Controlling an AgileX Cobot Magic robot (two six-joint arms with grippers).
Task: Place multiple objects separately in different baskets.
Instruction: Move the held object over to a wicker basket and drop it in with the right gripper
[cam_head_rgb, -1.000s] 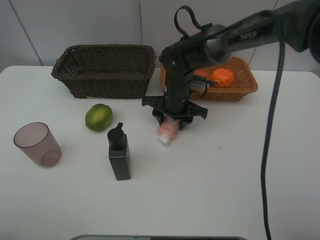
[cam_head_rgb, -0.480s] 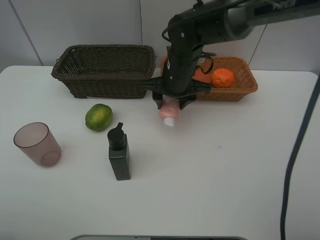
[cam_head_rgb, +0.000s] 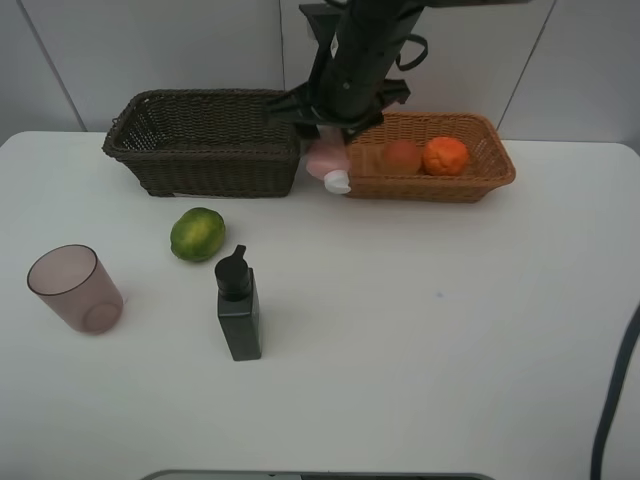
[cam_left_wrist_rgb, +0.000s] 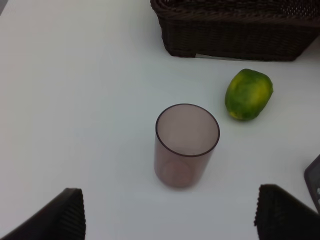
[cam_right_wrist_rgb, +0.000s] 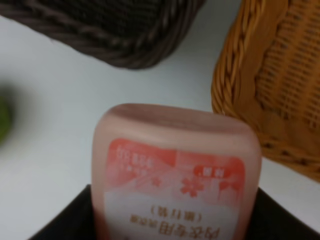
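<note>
White tabletop (cam_head_rgb: 450, 330) under a pale panelled wall is my workspace, with two baskets side by side along its far edge: a deep dark brown wicker basket (cam_head_rgb: 220, 165) and, just beside it, a shallower light orange-tan wicker basket (cam_head_rgb: 470, 185). The tan one already holds a round orange (cam_head_rgb: 445, 155) and a reddish peach-like fruit (cam_head_rgb: 400, 156), close together. My right gripper (cam_head_rgb: 335, 135) is pressed together on a pink plastic squeeze bottle (cam_head_rgb: 325, 162), which hangs white cap down in the air above the place where the two baskets meet. My right wrist camera shows its printed label close up, with a corner of each basket above it in the picture. My left gripper (cam_left_wrist_rgb: 172, 217) is spread wide and holds nothing, held in the air short of a translucent mauve plastic cup (cam_left_wrist_rgb: 186, 145) that stands upright on the table. A green round fruit (cam_left_wrist_rgb: 248, 94) lies near the cup and a black rectangular pump bottle (cam_head_rgb: 238, 305) stands upright beyond them. I judge that I am mid-carry with the squeeze bottle, which is off the table but not yet over the inside of either basket. As fruit sits in the tan basket, the dark one looks like the bottle's place. The next move therefore calls for swinging it across that basket's rim with the cap clear of the wicker, lowering it inside, and only then parting the jaws.
</note>
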